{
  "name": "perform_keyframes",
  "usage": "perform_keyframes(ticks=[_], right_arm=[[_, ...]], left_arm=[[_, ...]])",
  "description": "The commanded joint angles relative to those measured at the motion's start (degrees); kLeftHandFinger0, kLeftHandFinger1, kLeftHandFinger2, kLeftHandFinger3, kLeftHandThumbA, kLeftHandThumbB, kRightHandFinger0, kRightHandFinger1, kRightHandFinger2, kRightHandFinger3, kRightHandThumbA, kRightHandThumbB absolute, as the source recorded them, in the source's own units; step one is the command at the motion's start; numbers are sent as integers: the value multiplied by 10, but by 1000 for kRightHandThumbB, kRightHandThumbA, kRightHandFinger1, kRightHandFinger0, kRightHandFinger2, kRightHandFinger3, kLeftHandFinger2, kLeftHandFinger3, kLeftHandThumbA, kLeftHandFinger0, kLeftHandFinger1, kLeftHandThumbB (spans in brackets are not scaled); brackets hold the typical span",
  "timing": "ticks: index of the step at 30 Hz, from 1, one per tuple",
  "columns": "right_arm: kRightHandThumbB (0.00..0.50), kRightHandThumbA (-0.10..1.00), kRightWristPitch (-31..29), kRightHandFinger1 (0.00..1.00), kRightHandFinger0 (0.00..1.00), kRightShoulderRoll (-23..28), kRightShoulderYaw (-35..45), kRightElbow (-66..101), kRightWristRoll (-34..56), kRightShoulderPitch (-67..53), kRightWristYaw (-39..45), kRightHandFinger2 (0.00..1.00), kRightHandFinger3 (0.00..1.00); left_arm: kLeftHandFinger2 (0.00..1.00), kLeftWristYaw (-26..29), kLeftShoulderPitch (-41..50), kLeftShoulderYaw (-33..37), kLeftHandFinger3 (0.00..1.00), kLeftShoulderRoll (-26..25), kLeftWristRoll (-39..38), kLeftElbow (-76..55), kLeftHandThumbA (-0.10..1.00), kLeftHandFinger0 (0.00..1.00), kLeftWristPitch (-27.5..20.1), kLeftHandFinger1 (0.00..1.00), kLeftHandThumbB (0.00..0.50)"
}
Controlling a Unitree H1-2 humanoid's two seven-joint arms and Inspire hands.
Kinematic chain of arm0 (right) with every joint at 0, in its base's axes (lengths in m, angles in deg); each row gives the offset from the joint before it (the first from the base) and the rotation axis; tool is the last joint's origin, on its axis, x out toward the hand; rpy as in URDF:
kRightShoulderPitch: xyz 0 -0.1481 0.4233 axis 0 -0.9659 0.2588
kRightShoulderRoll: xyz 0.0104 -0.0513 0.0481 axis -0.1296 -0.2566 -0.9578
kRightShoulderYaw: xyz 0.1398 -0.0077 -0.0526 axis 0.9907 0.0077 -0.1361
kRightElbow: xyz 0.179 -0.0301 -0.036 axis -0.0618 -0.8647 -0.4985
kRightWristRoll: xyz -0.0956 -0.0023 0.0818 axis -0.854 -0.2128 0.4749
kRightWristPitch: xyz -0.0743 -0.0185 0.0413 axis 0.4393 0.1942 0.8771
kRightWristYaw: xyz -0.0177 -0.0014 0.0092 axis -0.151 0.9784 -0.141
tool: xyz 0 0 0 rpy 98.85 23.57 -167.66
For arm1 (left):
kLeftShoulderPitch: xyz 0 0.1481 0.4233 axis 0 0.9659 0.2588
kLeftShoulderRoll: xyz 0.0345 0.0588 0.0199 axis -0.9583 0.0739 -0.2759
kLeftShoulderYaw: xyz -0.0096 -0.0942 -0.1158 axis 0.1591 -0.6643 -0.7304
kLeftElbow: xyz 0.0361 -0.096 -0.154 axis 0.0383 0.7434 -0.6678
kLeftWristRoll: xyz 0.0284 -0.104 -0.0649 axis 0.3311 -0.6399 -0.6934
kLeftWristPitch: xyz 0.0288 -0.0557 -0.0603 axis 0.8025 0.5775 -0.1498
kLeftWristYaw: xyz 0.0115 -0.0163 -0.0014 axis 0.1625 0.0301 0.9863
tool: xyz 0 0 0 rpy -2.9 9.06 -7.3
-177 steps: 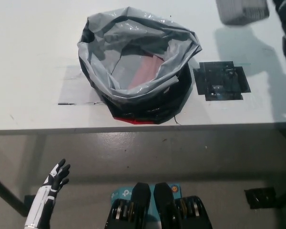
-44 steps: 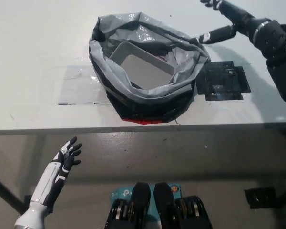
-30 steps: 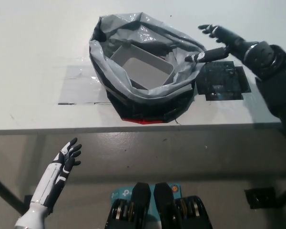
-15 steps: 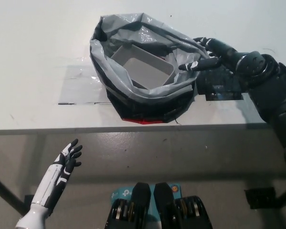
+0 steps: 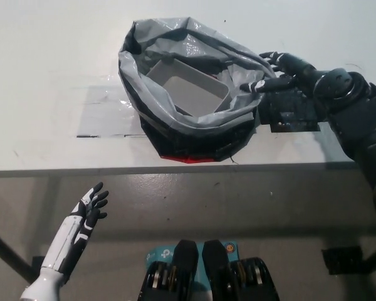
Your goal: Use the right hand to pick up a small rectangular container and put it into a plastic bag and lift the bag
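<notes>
While the right hand [image 5: 277, 70] touches its rim, the bag [image 5: 191, 122] holds the container [image 5: 187, 89].

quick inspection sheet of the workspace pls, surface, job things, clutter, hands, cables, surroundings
surface: white table, with a clear taped patch left of the bag and a black taped patch to its right
job's things: grey bag stands open; grey container lies inside it
clutter: nothing seen
hands: right hand open at the bag's right rim, grip not visible; left hand open, resting below the table edge
cables: nothing seen
surroundings: grey floor under the table
</notes>
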Motion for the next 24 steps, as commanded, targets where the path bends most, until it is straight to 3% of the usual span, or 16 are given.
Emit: perform_keyframes(ticks=[1, 4, 6, 8, 12, 16, 19, 24], right_arm=[[381, 787, 39, 1000, 1000, -9, 38, -4, 49, 49, -11, 1000, 1000], [373, 805, 55, 1000, 1000, -14, 49, -7, 54, 54, -11, 1000, 1000], [331, 818, 72, 1000, 926, -19, 67, -10, 69, 59, -4, 1000, 1000], [305, 863, 74, 1000, 942, -23, 75, -9, 76, 59, 4, 1000, 1000], [338, 906, 99, 1000, 1000, -26, 96, -15, 95, 63, 31, 1000, 1000], [373, 783, 143, 1000, 1000, -33, 146, -26, 144, 65, 53, 1000, 1000], [387, 792, 144, 1000, 1000, -36, 151, -26, 144, 63, 58, 1000, 1000], [362, 839, 134, 1000, 1000, -41, 141, -21, 134, 57, 62, 1000, 1000]], left_arm=[[949, 2, -10, 0, 1000, -4, 4, -5, 1000, 890, -22, 940, 71], [947, 2, -13, 0, 1000, -4, 5, -5, 1000, 889, -20, 936, 67], [945, 1, -14, -1, 1000, -4, 5, -6, 1000, 890, -17, 934, 75], [953, 1, -15, 0, 1000, -5, 6, -7, 1000, 894, -15, 937, 71], [949, 0, -15, 2, 1000, -6, 9, -7, 1000, 890, -16, 936, 75], [944, 0, -18, 3, 1000, -8, 14, -8, 1000, 883, -17, 938, 82], [946, 0, -21, 2, 1000, -8, 14, -8, 1000, 884, -16, 938, 82], [942, 0, -22, 3, 1000, -8, 15, -11, 1000, 879, -13, 932, 90]])
